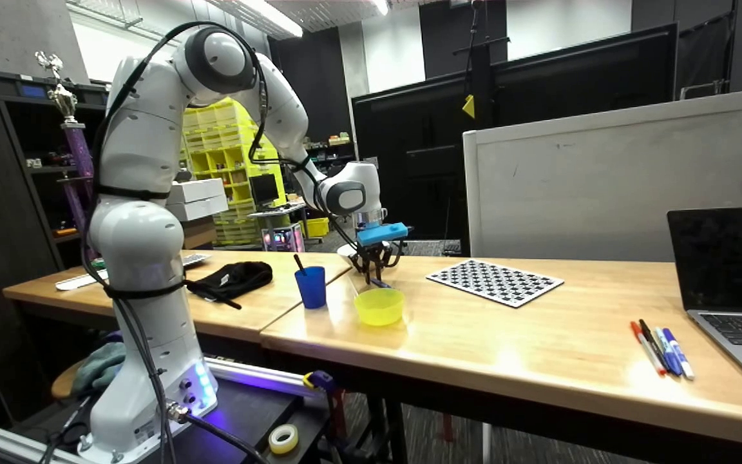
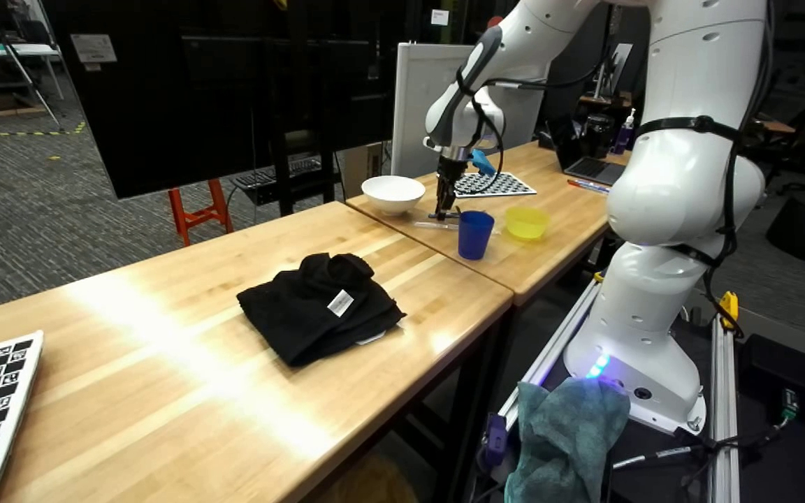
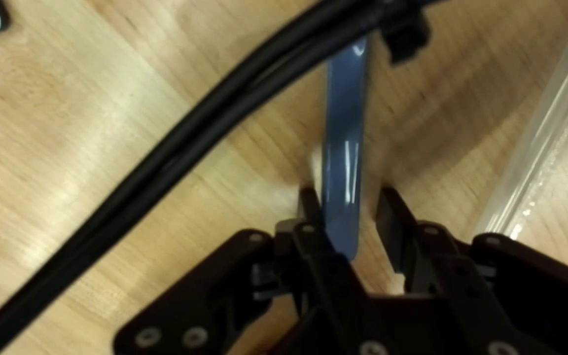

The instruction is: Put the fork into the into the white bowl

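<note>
The gripper [image 3: 349,207] is parted partway, with one blue utensil [image 3: 344,128] lying between its fingers on the surface [image 3: 131,236]; a gap is seen beside one finger, and nothing is held. Whether this is the fork cannot be told, its far end being crossed by cables [image 3: 180,153]. Near the gripper are counted one clear strip [image 3: 543,143], one white bowl [image 2: 393,194], one yellow bowl [image 1: 379,308] and one blue cup [image 1: 311,288]. Well apart from it, four pens [image 1: 668,351] and one black cloth [image 2: 298,311] are seen, the cloth's white label [image 2: 340,302] being too small to be read.
</note>
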